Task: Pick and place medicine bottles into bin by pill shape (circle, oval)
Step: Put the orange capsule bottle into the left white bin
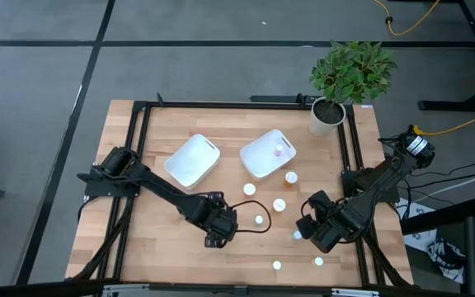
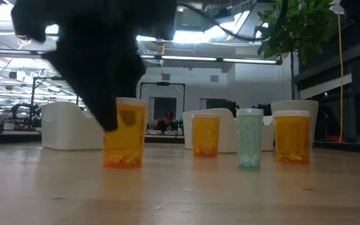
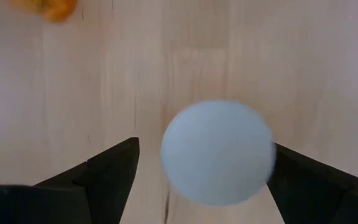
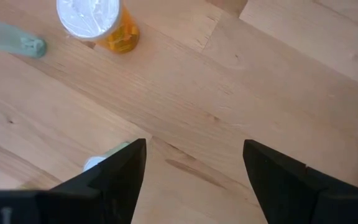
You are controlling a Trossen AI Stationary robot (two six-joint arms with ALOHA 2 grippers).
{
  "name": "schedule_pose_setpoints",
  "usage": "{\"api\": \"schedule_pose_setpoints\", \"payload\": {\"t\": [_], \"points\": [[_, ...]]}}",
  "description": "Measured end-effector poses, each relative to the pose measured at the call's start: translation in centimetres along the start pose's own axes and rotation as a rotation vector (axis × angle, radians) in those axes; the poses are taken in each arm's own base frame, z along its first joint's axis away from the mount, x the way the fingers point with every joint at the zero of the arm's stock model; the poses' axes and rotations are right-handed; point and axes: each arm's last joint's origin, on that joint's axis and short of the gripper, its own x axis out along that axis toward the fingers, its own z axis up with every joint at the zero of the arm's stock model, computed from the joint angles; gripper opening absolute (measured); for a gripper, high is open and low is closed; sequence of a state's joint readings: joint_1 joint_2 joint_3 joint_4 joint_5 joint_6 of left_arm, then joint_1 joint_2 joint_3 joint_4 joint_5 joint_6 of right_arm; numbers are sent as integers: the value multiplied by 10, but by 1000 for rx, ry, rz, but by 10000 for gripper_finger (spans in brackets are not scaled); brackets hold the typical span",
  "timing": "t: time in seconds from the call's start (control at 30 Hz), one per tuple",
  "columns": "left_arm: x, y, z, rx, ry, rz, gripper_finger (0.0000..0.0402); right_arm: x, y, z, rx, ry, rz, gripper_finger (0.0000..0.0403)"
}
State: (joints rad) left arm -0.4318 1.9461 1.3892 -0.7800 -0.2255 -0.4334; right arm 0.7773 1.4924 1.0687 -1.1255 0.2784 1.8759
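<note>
My left gripper (image 3: 204,155) hangs low over the table's front middle, open, its fingers either side of a white-capped medicine bottle (image 3: 217,152). In the low view this bottle (image 2: 125,134) is orange and stands upright, partly behind a dark finger (image 2: 108,115). From above, the left gripper (image 1: 221,225) hides it. Other medicine bottles stand loose nearby (image 1: 260,220), (image 1: 279,205), (image 1: 249,189). My right gripper (image 1: 313,229) is open over bare wood (image 4: 194,155), beside a pale green bottle (image 4: 101,160). One bottle (image 1: 279,150) sits in the right bin (image 1: 258,157).
A second white bin (image 1: 193,159) stands left of the first. A potted plant (image 1: 326,115) is at the back right corner. More bottles stand near the front edge (image 1: 276,265), (image 1: 318,261). A black frame (image 1: 138,124) borders the tabletop.
</note>
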Motion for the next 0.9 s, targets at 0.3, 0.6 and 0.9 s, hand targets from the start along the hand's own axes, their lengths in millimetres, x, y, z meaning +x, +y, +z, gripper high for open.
{"api": "schedule_pose_setpoints", "payload": {"t": [0.3, 0.6, 0.9], "points": [[5, -1, 0, -13, -33, -18, 321, 0, 0, 0, 0, 0, 0, 270], [4, -2, 2, -17, -46, -29, 262, 0, 0, 0, 0, 0, 0, 270], [-12, 0, 12, -20, -38, -25, 188, 0, 0, 0, 0, 0, -1, 270]]}}
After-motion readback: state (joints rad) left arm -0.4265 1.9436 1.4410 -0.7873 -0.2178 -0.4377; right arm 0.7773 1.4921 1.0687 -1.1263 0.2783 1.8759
